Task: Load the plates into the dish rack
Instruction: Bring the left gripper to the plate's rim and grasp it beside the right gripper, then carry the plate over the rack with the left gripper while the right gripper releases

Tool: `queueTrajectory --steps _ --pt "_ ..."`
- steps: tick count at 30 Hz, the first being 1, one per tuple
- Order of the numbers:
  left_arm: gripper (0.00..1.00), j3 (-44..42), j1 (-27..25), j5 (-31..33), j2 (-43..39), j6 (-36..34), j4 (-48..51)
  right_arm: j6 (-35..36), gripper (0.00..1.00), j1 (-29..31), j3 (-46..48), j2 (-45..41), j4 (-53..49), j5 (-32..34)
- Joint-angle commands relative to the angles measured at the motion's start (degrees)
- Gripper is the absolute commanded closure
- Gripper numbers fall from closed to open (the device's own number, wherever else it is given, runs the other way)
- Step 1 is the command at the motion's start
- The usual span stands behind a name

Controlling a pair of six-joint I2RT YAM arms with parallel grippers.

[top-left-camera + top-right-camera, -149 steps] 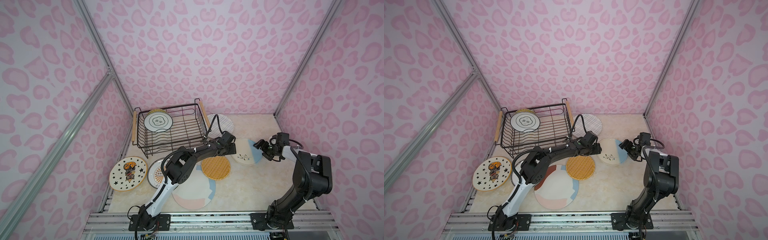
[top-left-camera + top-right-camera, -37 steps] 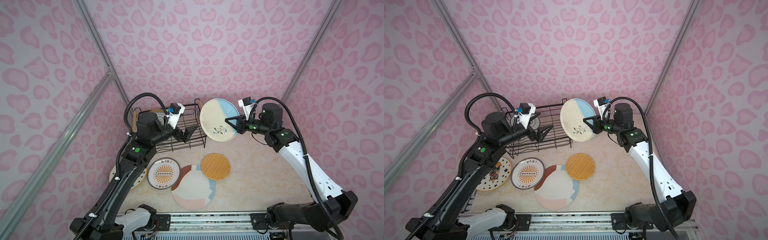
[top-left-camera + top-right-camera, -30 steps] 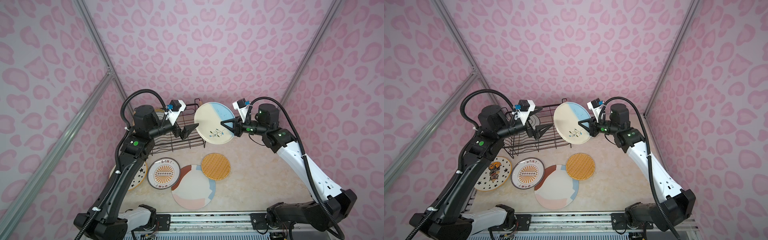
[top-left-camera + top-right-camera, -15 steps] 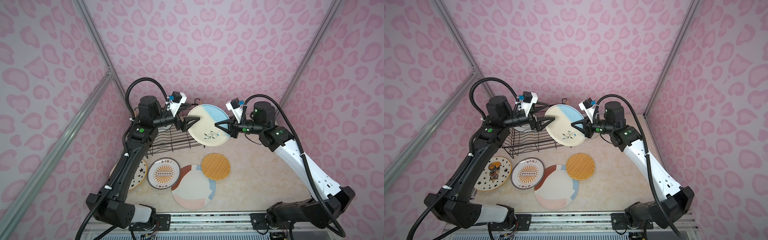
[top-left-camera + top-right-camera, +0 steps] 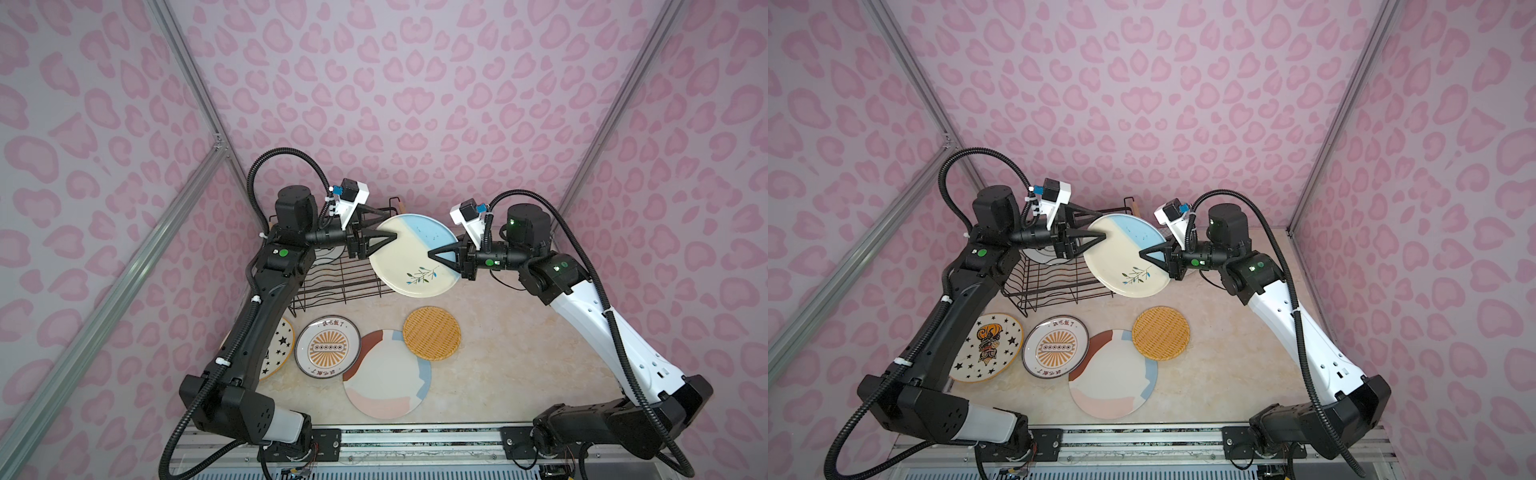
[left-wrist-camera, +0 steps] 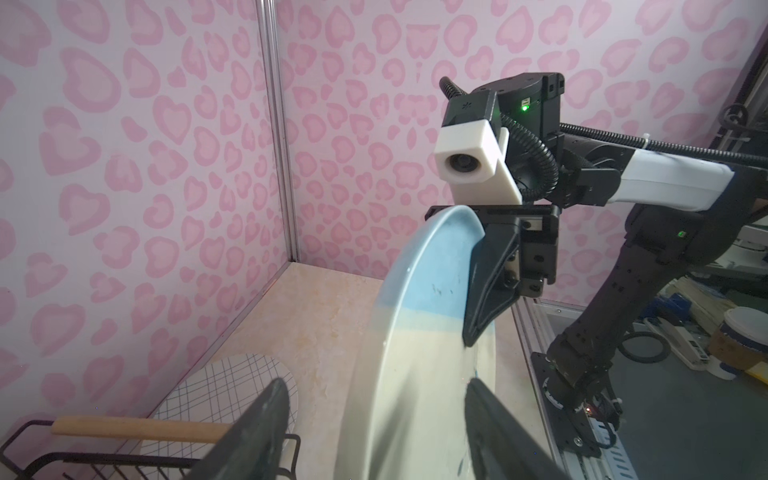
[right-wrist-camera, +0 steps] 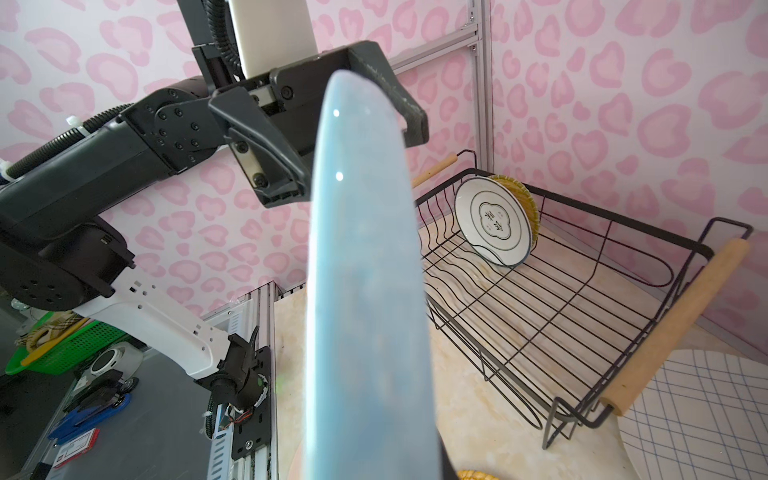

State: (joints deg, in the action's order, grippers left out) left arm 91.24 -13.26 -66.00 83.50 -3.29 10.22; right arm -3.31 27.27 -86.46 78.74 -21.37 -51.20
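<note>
The blue-cream plate (image 5: 415,257) (image 5: 1125,257) hangs tilted in the air beside the dish rack (image 5: 332,282) (image 7: 582,299). My right gripper (image 5: 432,252) is shut on its right edge. My left gripper (image 5: 390,227) (image 6: 374,384) straddles the plate's left edge, its fingers (image 6: 266,415) still apart and clear of the rim. In the rack stand a flower-outline plate (image 7: 492,220) and a yellow-green weave plate (image 7: 519,195) behind it. On the table lie the stars plate (image 5: 986,347), sunburst plate (image 5: 327,347), pastel plate (image 5: 386,374) and orange weave plate (image 5: 432,332).
A grid-line plate (image 6: 228,390) (image 7: 698,407) lies flat on the table past the rack's wooden handle (image 7: 673,324). Pink patterned walls close in the back and both sides. The metal rail (image 5: 415,440) runs along the front edge.
My right gripper carried the blue-cream plate leftward and higher. My left gripper moved in over the plate's left edge and its jaws are closing.
</note>
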Motion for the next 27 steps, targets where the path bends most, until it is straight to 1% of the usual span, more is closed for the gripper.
queueTrajectory --steps 1,4,12,14,17,24,27 --pt "0.38 1.36 0.07 -4.34 0.77 1.77 -0.67 0.94 1.0 0.07 -0.47 -0.25 3.18 -2.13" --pt "0.42 1.41 0.15 -4.88 1.09 1.57 1.22 1.24 1.0 -0.03 -0.63 -0.11 2.67 -2.31" --pt "0.44 -0.54 0.08 -4.37 1.14 0.78 3.69 2.26 1.0 0.06 -2.44 0.77 0.62 -3.08" --pt "0.45 -0.2 0.15 -4.38 1.55 1.4 3.93 1.92 1.0 0.15 -2.34 0.86 1.13 -3.55" --pt "0.48 0.08 0.14 -4.75 2.01 2.19 4.03 1.7 1.0 0.3 -1.9 1.01 1.89 -3.56" --pt "0.5 -3.42 0.03 -4.49 0.57 1.36 4.88 0.77 1.0 0.57 -1.84 2.58 3.57 -4.8" --pt "0.54 -3.7 0.0 -5.25 0.26 1.86 4.81 0.52 1.0 0.76 -2.66 3.57 3.85 -5.68"
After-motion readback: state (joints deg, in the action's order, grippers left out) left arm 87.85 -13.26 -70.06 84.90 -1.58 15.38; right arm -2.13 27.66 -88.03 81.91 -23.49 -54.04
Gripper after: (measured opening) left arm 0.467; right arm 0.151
